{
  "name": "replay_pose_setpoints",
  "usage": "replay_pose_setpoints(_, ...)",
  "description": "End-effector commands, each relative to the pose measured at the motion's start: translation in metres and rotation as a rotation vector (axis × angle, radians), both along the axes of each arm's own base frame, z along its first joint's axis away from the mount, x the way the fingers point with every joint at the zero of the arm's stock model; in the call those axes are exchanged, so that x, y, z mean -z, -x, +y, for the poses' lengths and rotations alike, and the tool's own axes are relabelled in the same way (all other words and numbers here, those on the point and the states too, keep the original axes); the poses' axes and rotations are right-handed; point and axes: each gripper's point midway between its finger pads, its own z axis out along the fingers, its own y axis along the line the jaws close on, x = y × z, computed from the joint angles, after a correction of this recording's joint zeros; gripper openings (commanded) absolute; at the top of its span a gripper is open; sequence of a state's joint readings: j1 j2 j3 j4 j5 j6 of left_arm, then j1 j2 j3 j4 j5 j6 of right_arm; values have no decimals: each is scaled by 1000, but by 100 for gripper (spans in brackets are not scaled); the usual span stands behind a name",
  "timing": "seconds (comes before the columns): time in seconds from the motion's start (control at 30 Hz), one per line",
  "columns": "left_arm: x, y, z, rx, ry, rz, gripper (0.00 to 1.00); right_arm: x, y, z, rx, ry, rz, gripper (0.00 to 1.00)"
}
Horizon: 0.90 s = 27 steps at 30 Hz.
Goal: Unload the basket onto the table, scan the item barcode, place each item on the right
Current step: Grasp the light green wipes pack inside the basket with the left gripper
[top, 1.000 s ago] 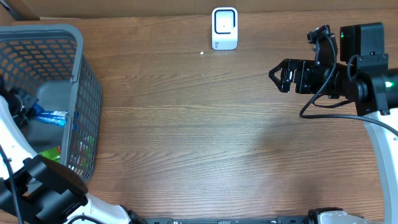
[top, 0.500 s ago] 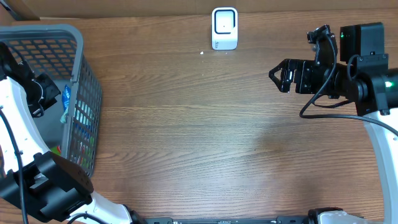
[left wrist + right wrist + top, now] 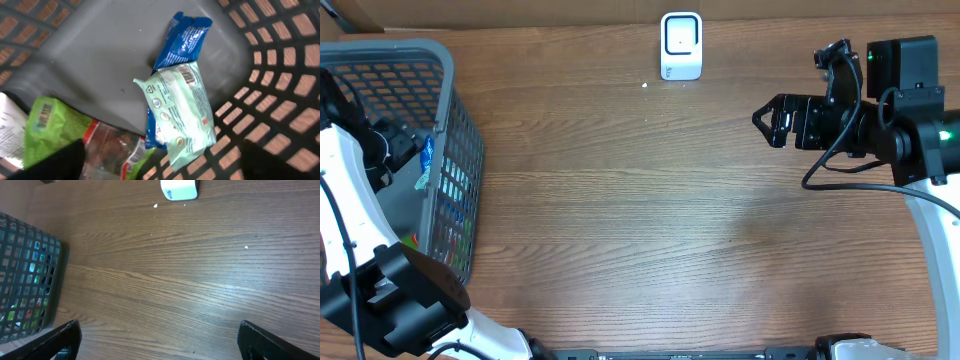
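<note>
My left claw (image 3: 162, 156) wide, holding nothing, over pale green plastic packet (image 3: 181, 112) in grey mesh basket (image 3: 282, 75); right claw (image 3: 159, 332) wide, empty.

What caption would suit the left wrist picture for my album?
Inside a grey basket, a mint-green packet lies barcode up across a blue wrapper.

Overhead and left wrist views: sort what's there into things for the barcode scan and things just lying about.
For the job: white scanner; mint-green packet, barcode showing; basket.
Lying about: blue packet beneath it; green packet; white speck on the table.
</note>
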<state>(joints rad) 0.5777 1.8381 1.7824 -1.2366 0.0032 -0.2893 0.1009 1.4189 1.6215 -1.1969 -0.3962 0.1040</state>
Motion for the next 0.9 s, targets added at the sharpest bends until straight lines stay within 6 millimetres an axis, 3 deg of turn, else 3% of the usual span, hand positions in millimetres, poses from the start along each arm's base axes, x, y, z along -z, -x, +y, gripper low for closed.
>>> replay_pose_setpoints(0.0,42,2,-7,-94,68,78,96,-12,-2,3,-13,-9,-36,100)
replay_pose_setpoints(0.13,85,3,-11,-137,113,135,96,-12,-1,3,-13,-9,-36,100)
replay_pose_setpoints(0.23,116,0,-15,-137,159,164,88,-12,-1,3,-13,-9,-36,100)
replay_pose_setpoints(0.3,128,0,-15,-136,174,182,73,-12,-1,3,-13,-9,-36,100)
replay_pose_setpoints(0.37,134,-1,-15,-137,178,191,46,-12,-1,3,-13,-9,-36,100)
replay_pose_setpoints(0.4,135,-1,-15,-137,178,191,40,-12,-1,3,-13,-9,-36,100)
replay_pose_setpoints(0.47,133,-3,-14,-136,174,184,33,-12,-2,3,-13,-9,-36,100)
replay_pose_setpoints(0.57,122,-7,-11,-132,166,171,31,-12,-2,3,-13,-9,-37,100)
replay_pose_setpoints(0.87,50,-24,1,-96,120,110,30,-12,-2,3,-13,-8,-37,100)
